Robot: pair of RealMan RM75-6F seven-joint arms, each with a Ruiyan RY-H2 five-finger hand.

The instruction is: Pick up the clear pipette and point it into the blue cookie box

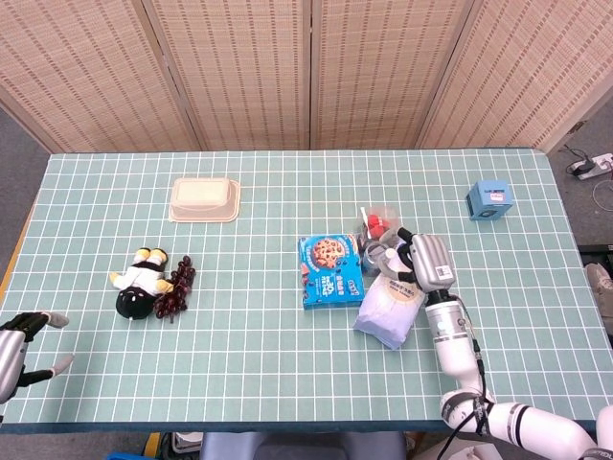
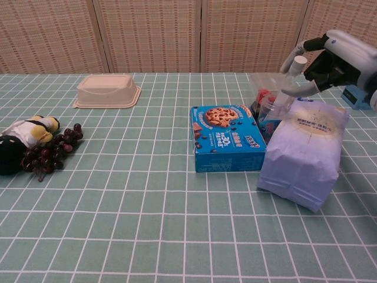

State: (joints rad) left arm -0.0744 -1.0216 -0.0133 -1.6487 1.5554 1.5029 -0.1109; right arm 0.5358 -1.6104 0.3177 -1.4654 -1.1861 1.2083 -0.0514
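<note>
Right hand (image 2: 321, 62) with fingers apart around top of clear pipette (image 2: 288, 82), grip not confirmed. Pipette upright in cup, just right of blue cookie box (image 2: 225, 137). Left hand (image 1: 19, 343) open, empty.

My right hand (image 2: 330, 59) is raised on the right side of the scene, forearm running back toward the near edge. Its fingers (image 2: 300, 89) are spread apart and reach leftward, curved, closed on nothing. My left hand (image 1: 17, 340) is raised at the near left corner, fingers parted and pointing right, holding nothing, well apart from the right hand.
</note>
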